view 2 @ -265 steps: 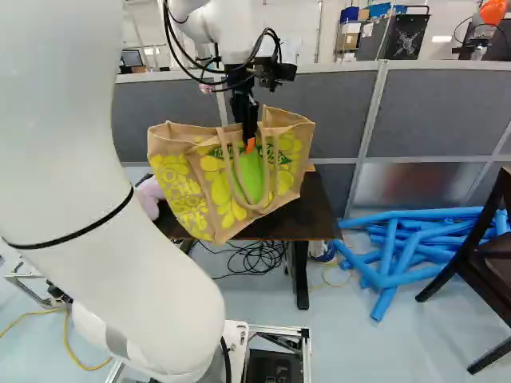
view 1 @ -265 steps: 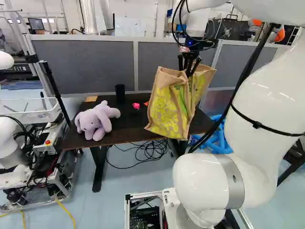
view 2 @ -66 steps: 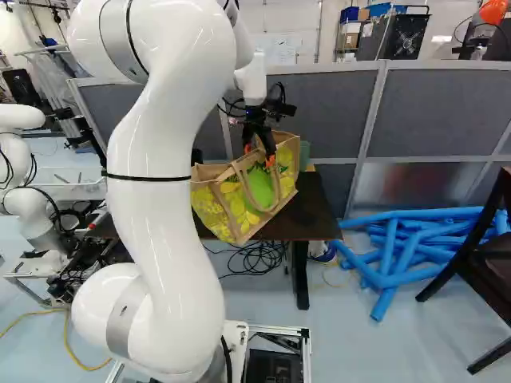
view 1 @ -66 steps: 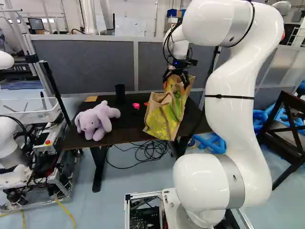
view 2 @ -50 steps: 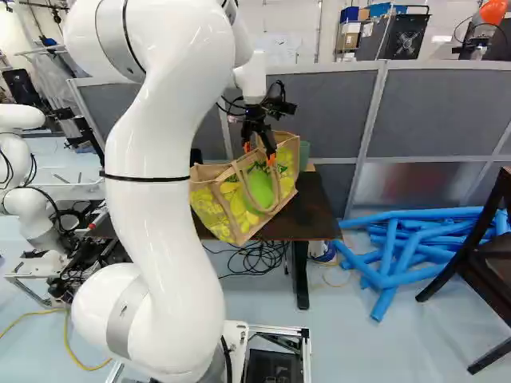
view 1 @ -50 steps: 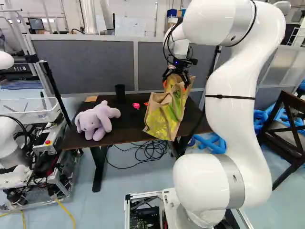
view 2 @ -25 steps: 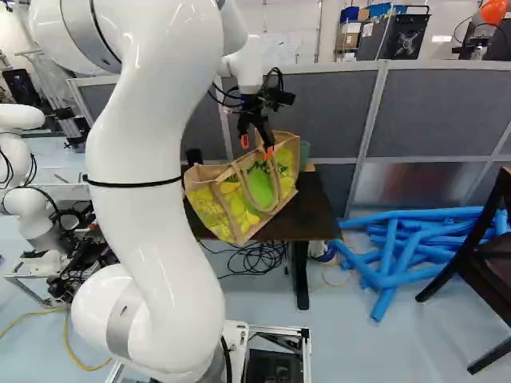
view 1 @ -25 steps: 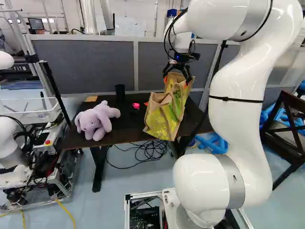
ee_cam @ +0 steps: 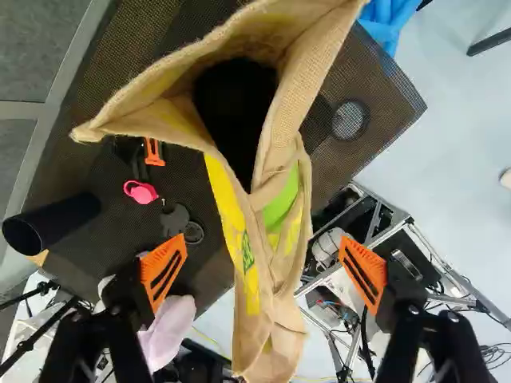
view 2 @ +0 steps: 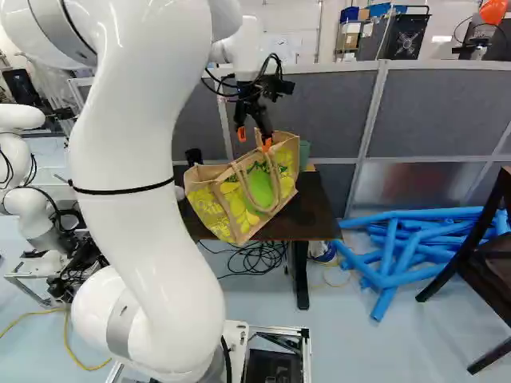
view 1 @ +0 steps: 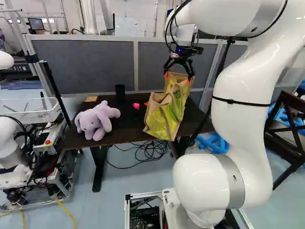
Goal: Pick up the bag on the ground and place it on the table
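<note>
Raised the arm point(view 1: 240, 121) a little against its foot joint since half a second ago, carrying the jaws slightly up and leaving the bag point(view 1: 164, 117) unmoved on the desk point(view 1: 126, 131). Can see electronics inside the open metal frame point(view 1: 145, 214) at the foot of the left base view. Gripping nothing, with the jaws spread wide and the orange pads point(ee_cam: 164, 271) well apart on either side of the bag; cannot rule out a light brush against the fabric. Judge the step in hand to be release and withdrawal, with the placing all but done. Next, lift clear without snagging a handle, then back away; watch for a slump over the desk's near edge, given the bag's lean. Find the bag's mouth gaping, dark inside, contents impossible to tell. Past the purple plush toy point(view 1: 97, 119), at the left of the left base view, make out thin rods in a white bin point(view 1: 43, 116). Farther back on the desk, note an upright black cup point(view 1: 120, 93), too dark within to read. Behind the bag, glimpse a green container point(view 2: 304, 153), inside hidden; beyond, grey partitions point(view 1: 86, 64).
</note>
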Available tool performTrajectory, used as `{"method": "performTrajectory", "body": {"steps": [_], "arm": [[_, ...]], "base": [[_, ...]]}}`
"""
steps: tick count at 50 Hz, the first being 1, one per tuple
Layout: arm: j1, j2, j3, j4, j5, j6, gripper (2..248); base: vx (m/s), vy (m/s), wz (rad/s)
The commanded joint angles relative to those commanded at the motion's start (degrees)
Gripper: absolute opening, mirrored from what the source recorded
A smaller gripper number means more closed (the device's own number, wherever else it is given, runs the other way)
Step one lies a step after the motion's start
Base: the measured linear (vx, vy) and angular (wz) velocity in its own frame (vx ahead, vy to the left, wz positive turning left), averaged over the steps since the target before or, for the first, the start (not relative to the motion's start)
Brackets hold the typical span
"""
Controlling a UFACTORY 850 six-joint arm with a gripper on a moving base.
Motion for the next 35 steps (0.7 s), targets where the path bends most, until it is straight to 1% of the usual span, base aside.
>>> {"method": "performTrajectory", "body": {"steps": [25, 35], "arm": [[0.0, 3.6, -0.4, 0.0, 0.0, 0.0, 247], [0.0, 3.7, -0.4, 0.0, 0.0, 0.0, 247]], "base": [[0.000, 0.000, 0.000], [0.000, 0.000, 0.000]]}}
